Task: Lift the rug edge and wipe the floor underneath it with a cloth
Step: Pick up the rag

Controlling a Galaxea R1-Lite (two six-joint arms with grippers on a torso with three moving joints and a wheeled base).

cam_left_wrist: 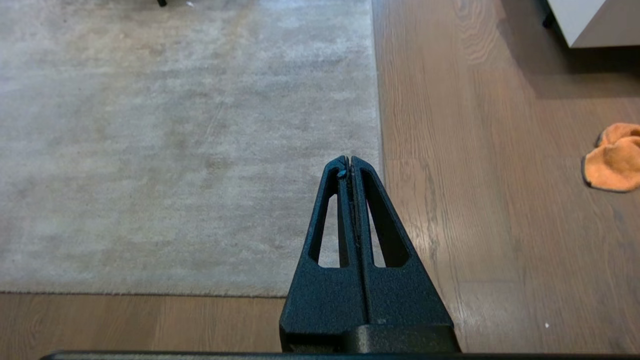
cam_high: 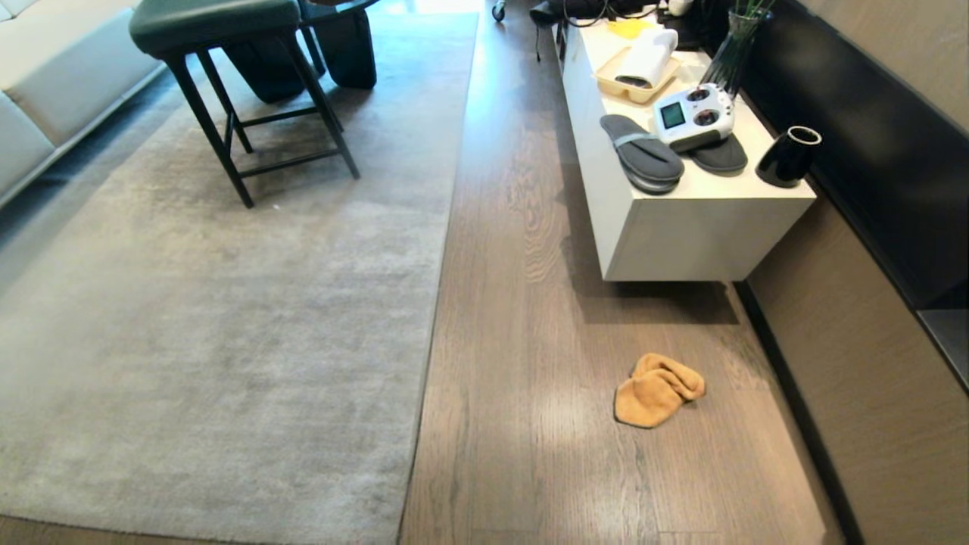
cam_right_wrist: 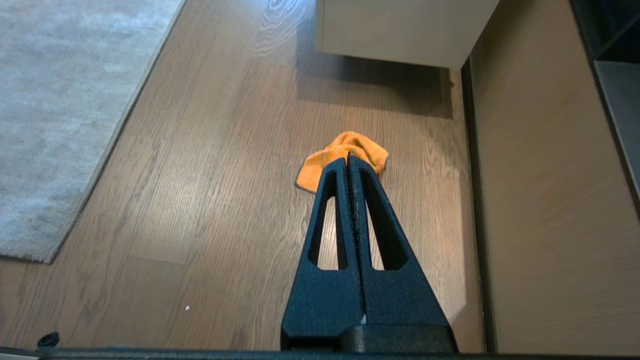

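Note:
A large pale grey rug [cam_high: 227, 318] lies flat on the brown wood floor [cam_high: 530, 424]. Its straight rug edge [cam_high: 439, 288] runs away from me, and its near corner [cam_left_wrist: 377, 250] shows in the left wrist view. The crumpled orange cloth [cam_high: 657, 389] lies on the floor right of the rug, in front of a white cabinet. My left gripper [cam_left_wrist: 348, 159] is shut and empty, held high over the rug's corner. The right gripper [cam_right_wrist: 348, 158] is shut and empty too, high above the floor, with the cloth [cam_right_wrist: 345, 147] lying beyond its tips. Neither arm shows in the head view.
A low white cabinet [cam_high: 681, 227] stands at the right, carrying slippers [cam_high: 642, 155], a remote controller [cam_high: 693, 115], a black cup [cam_high: 789, 155] and a tray with a white rolled towel [cam_high: 645, 59]. A black stool [cam_high: 227, 83] stands on the rug. A wall panel [cam_high: 870, 393] bounds the right.

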